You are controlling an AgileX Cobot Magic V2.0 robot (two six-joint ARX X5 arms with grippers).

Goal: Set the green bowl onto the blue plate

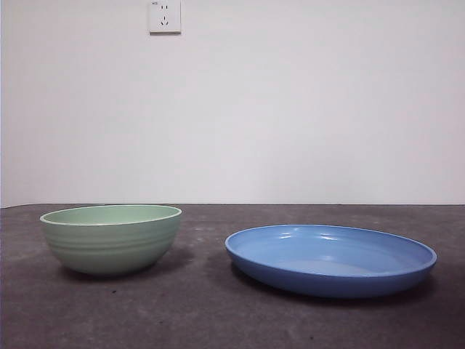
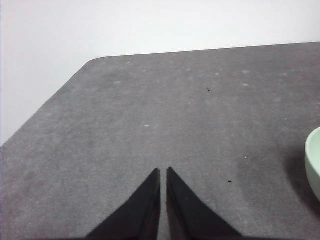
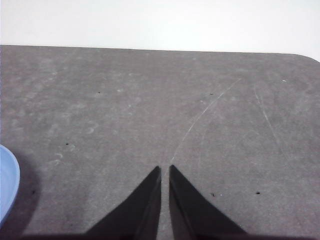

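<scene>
Nearest sits the blue plate [image 1: 330, 259] beside the green bowl [image 1: 110, 238]; with both grippers' jaws nearly closed and holding nothing, that glossy rim could slip when pinched.

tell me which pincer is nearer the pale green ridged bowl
Left. The left pincer has the glossy pale green ridged bowl at the edge of its view; the right pincer sees only the blue plate.

One green bowl [image 1: 110, 238], one blue plate [image 1: 330, 259]
</scene>
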